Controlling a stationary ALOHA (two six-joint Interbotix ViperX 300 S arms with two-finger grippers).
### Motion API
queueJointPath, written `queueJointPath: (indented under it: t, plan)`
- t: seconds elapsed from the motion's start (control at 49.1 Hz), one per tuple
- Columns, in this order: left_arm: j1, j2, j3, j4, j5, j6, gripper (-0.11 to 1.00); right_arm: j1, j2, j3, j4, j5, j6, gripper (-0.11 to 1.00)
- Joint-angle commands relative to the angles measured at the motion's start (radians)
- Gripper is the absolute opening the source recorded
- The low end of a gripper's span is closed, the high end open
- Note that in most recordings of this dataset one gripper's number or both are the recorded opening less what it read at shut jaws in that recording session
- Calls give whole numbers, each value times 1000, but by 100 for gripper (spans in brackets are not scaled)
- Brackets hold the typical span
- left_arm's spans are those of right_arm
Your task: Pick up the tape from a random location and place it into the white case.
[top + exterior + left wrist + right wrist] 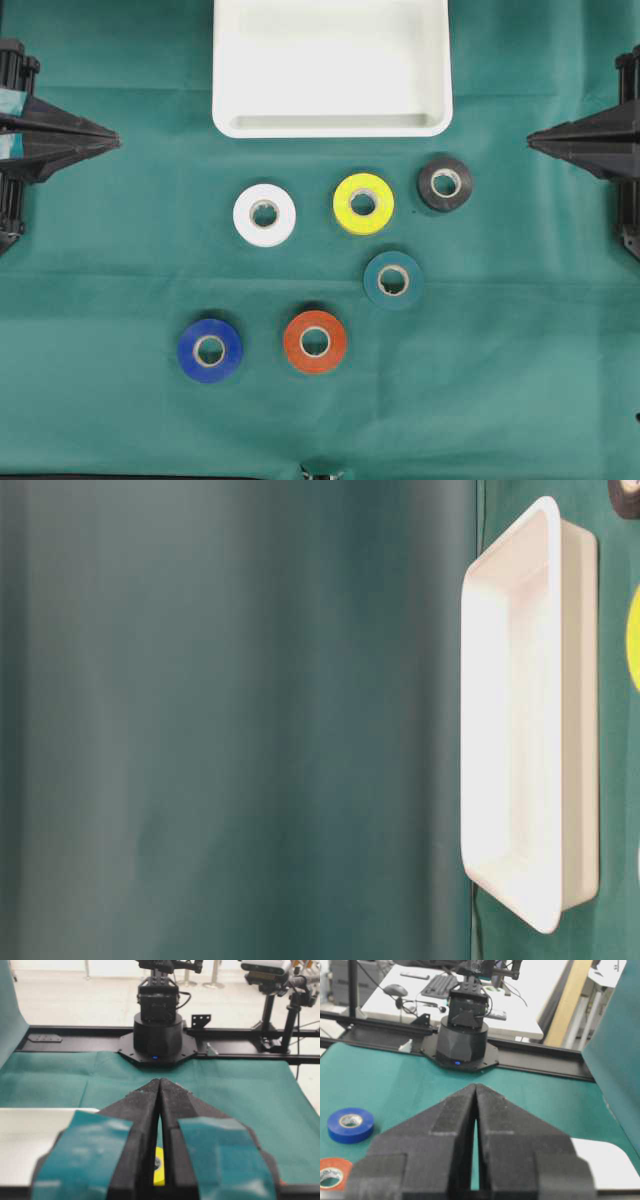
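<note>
Green cloth covered the tabletop (520, 400), six tape rolls lay near the white case (331, 125), and the left hand (112, 141) and the right hand (534, 141) sat closed and empty.

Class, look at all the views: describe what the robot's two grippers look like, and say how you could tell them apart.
Both are matte black with wedge-shaped, tapering fingers. The left gripper carries teal tape patches on its fingers; the right gripper is plain black, its fingers unmarked.
</note>
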Motion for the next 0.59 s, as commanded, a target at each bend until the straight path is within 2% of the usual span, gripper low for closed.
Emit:
queueJointPath:
  t: [0.0,0.061,0.183,0.57]
  plan:
    - [2,-5,-26,-3,35,9,1,-5,8,-17,5,-5,0,0]
    - [2,-5,-32,-3,58,9,4,-11,9,-26,5,25,3,0]
    - [2,-6,-37,-2,71,9,0,-12,9,-43,5,75,5,0]
    - [2,5,-37,-3,87,11,0,-12,9,-43,6,86,5,0]
